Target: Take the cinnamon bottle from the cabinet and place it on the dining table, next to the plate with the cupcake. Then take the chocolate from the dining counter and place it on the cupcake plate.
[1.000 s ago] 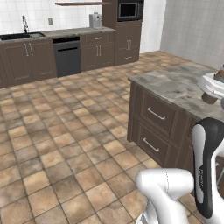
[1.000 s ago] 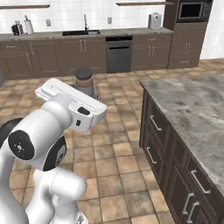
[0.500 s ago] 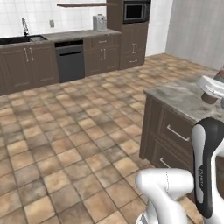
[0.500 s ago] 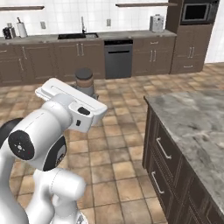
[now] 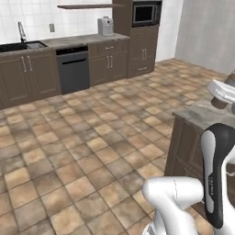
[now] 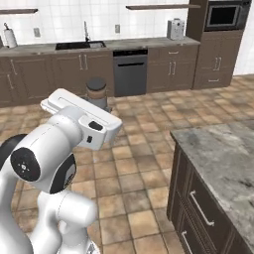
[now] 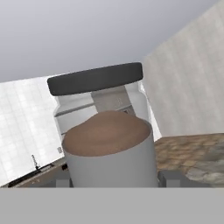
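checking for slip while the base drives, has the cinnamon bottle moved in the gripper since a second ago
Cannot tell. The cinnamon bottle shows between the gripper fingers in the hand view, which has no earlier picture. The whole base views shifted, so the camera moved.

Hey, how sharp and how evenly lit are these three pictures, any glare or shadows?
Left base view: soft, flat light, floor tiles slightly blurred. Right base view: even light, no glare on the stone counter. Hand view: the cinnamon bottle looms close, edges soft, no hard shadows.

cinnamon bottle (image 7: 105, 131): 1 | dishwasher (image 6: 130, 72): 1 | faucet (image 6: 86, 31): 1 | microwave (image 6: 224, 16): 1 | wall shelves (image 6: 158, 7): 2
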{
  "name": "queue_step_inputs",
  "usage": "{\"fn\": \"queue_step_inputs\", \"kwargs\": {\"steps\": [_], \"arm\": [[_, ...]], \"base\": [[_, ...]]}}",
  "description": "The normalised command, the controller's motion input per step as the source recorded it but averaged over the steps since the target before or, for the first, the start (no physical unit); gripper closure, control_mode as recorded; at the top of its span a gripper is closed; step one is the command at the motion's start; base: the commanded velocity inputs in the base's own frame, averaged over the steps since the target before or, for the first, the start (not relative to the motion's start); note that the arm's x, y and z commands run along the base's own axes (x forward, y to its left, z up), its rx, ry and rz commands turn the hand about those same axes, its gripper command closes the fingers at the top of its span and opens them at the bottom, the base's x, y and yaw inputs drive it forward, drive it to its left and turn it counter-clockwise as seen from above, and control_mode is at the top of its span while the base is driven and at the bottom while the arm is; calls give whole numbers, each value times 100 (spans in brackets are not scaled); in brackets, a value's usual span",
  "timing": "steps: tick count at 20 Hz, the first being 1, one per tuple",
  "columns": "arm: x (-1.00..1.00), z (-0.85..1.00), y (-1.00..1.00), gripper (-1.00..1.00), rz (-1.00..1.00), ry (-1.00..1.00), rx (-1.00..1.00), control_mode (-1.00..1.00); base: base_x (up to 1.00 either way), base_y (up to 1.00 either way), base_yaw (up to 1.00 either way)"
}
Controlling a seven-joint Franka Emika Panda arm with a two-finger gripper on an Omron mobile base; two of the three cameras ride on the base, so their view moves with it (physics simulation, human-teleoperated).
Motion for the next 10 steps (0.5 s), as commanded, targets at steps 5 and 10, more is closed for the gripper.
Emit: {"fn": "queue_step_inputs", "kwargs": {"steps": [5,10], "arm": [[0,0,0,100,0,0,0,100],[0,0,0,100,0,0,0,100]], "base": [[100,14,-41],[100,23,-57]]}}
